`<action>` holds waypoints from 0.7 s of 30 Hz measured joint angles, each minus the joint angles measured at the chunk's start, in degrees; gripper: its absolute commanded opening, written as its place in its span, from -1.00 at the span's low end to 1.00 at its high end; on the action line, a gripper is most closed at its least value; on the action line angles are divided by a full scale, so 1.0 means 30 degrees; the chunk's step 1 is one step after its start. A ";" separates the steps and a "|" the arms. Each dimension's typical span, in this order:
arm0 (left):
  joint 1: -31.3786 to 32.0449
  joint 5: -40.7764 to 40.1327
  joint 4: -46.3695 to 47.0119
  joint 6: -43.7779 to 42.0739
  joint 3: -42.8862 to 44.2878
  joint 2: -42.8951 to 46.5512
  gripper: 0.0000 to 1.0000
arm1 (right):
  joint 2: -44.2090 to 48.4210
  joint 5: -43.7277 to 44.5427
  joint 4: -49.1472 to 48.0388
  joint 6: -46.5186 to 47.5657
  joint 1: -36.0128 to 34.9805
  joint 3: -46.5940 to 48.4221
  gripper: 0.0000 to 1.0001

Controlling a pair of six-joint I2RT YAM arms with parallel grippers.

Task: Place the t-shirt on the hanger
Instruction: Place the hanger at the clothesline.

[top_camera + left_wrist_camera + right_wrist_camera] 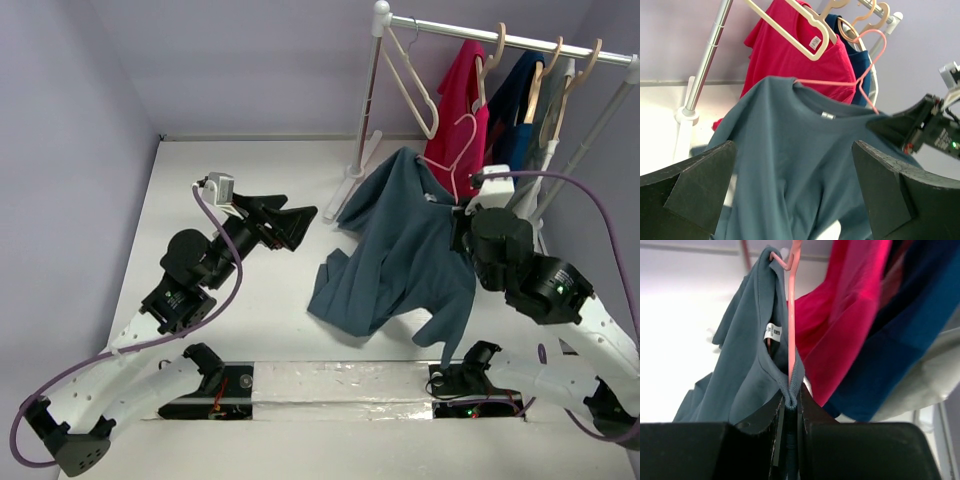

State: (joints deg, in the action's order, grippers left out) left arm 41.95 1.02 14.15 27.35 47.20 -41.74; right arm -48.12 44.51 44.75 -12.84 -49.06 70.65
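The slate-blue t-shirt [410,250] hangs from its collar, lifted at the right. Its lower part rests crumpled on the table. The thin pale-pink hanger [470,140] runs inside the neck opening, with its hook sticking up above the collar. My right gripper [463,212] is shut on the collar rib [790,387], with the pink rod [791,315] pinched in the fold. My left gripper [296,222] is open and empty, a little left of the shirt and pointing at it. In the left wrist view the shirt front [790,150] fills the space beyond the open fingers [700,175].
A clothes rack [500,35] stands at the back right, with its foot [350,185] on the table. It holds a cream-white hanger [412,80], a red t-shirt [455,100], a navy t-shirt [515,110] and tan wooden hangers [545,75]. Purple walls close in the left and back.
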 measured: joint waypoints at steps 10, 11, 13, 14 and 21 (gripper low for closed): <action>0.0000 -0.0437 -0.0736 -0.0197 -0.0627 0.0648 0.98 | -0.2208 -0.2783 -0.2441 0.2288 0.5078 0.0036 -1.00; 0.0000 -0.0546 -0.0736 -0.0248 -0.0627 0.0772 0.98 | -0.2455 -0.3002 -0.2681 0.2499 0.5238 0.0051 -1.00; 0.0000 -0.0678 -0.0736 -0.0328 -0.0627 0.1020 0.98 | -0.2885 -0.3286 -0.2936 0.2885 0.5610 0.0270 -1.00; 0.0000 -0.0729 -0.0736 -0.0372 -0.0627 0.1115 0.98 | -0.3140 -0.3402 -0.3082 0.3075 0.5741 0.0539 -1.00; 0.0000 -0.0940 -0.0765 -0.0583 -0.0925 0.1209 0.98 | -0.4685 -0.4044 -0.4473 0.4903 0.6819 0.2965 -1.00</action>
State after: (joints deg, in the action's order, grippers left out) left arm 41.95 -1.80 11.86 25.61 44.42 -38.11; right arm -62.17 32.38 31.33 1.87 -28.60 79.55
